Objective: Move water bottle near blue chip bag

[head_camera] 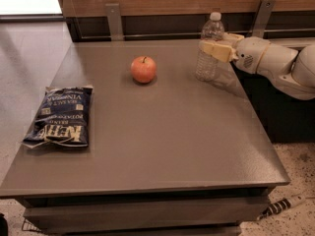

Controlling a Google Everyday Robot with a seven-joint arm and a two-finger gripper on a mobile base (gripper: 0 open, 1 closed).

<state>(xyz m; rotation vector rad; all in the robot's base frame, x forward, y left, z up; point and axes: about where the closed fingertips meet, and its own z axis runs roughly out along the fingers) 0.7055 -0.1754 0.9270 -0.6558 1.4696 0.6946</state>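
Observation:
The water bottle (205, 68), clear and ribbed with a white cap, stands upright at the table's far right. My gripper (212, 42) reaches in from the right and is half open and closing, with one finger (215, 49) across the front of the bottle's upper body and the other behind it. The bottle's base rests on the table. The blue chip bag (61, 116), dark navy with white lettering, lies flat near the table's left edge, far from the bottle.
A red apple (143, 69) sits on the grey table (162, 136) between bottle and bag, toward the back. A wooden wall with two metal brackets runs behind the table. My white arm (280, 65) hangs over the right edge.

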